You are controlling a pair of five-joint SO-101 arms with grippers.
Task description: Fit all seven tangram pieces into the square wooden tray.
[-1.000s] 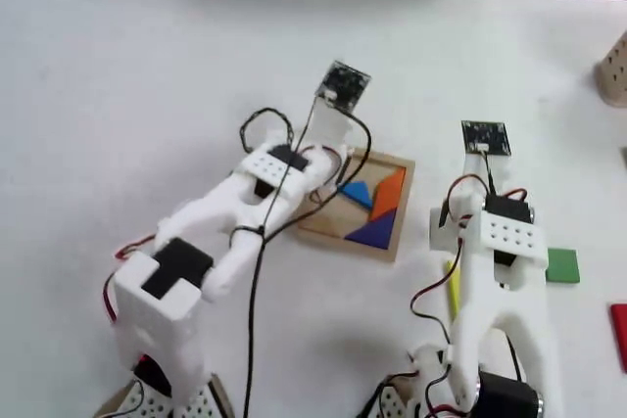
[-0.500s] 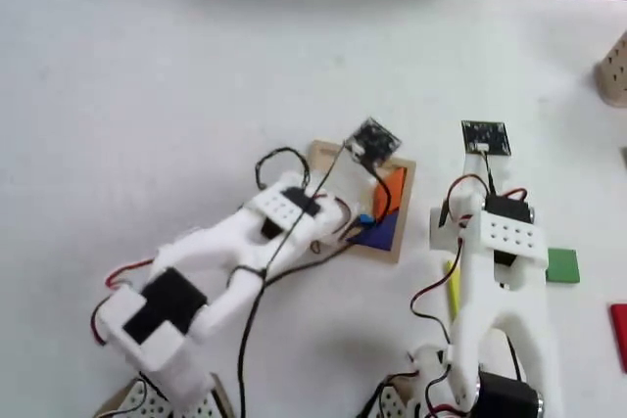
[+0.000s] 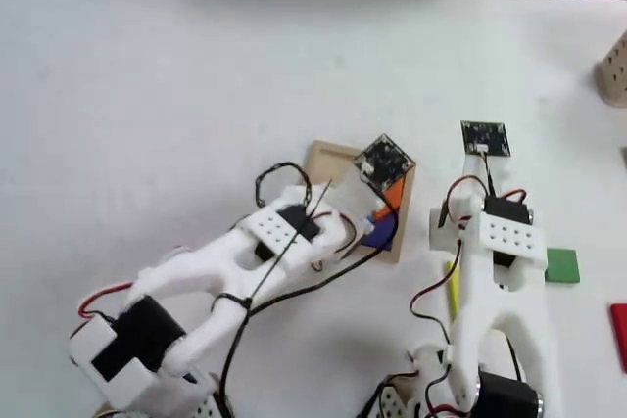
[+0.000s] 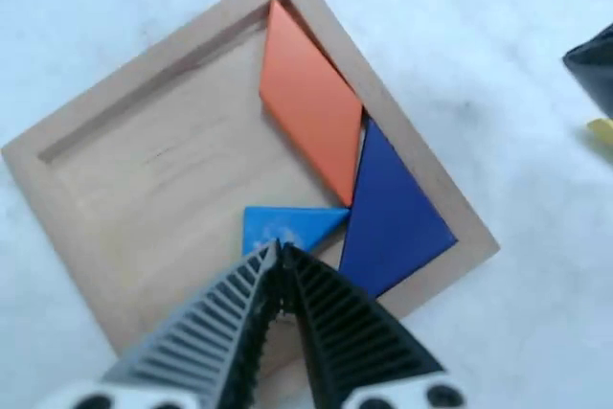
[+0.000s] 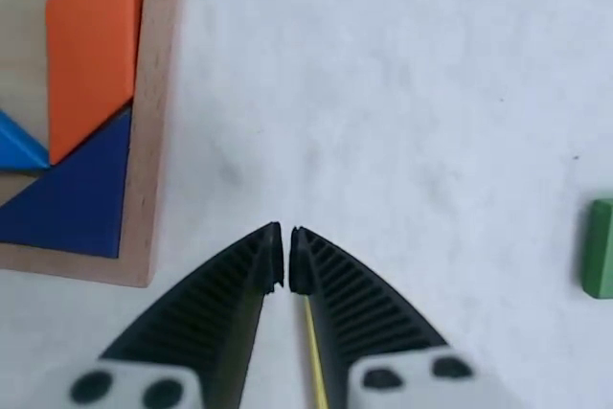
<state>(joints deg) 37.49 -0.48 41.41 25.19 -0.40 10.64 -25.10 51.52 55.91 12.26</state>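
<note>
Light-blue triangle (image 4: 284,227), thin, stiff and likely slick, is best pushed by its edge; left tool (image 4: 280,258) and right tool (image 5: 285,258) are both pinched together, empty.

The tray (image 4: 163,170) lies mid-table between the two arms, with the left arm (image 3: 216,266) stretched over it. Inside, the parallelogram (image 4: 311,107) lies along the right wall, and the big triangle (image 4: 393,208) touches it in the near right corner. The small triangle (image 4: 287,227) sits against both, further inward. The left gripper (image 4: 281,261) hangs over the tray at the small triangle. The right gripper (image 5: 285,256) hangs over the table (image 3: 196,66) just right of the tray. A block (image 3: 562,266) lies right of the right arm (image 3: 505,242)
</note>
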